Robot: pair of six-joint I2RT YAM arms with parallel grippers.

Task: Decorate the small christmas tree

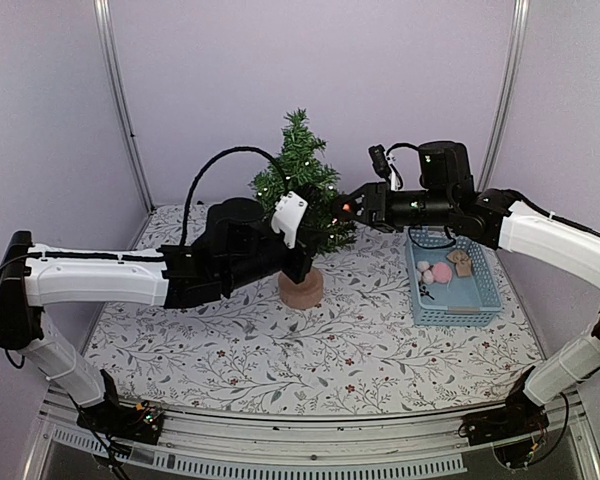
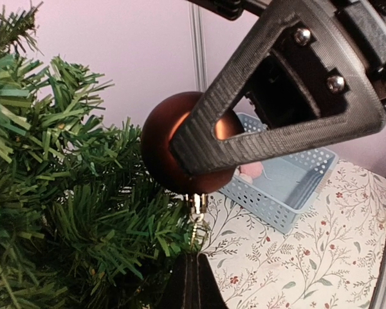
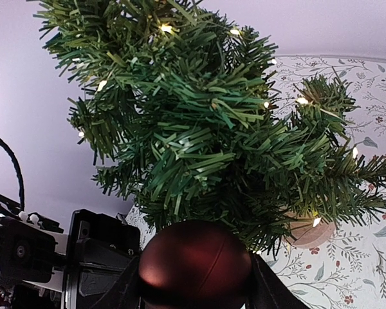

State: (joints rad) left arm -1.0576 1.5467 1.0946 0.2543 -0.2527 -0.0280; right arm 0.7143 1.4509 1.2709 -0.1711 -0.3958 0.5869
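Resting in the blue basket [image 1: 458,318] — pink ball [image 1: 441,272], tan ornament [image 1: 460,262]

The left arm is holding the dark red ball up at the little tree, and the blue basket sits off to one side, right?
Not the left: it is the right gripper that holds the dark red ball up at the tree, as the right wrist view shows. The blue basket does sit off to one side.

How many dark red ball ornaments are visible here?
1. The dark red ball ornament is held between the fingers of the right gripper, against the right-side branches of the small christmas tree. Others may be hidden in the foliage.
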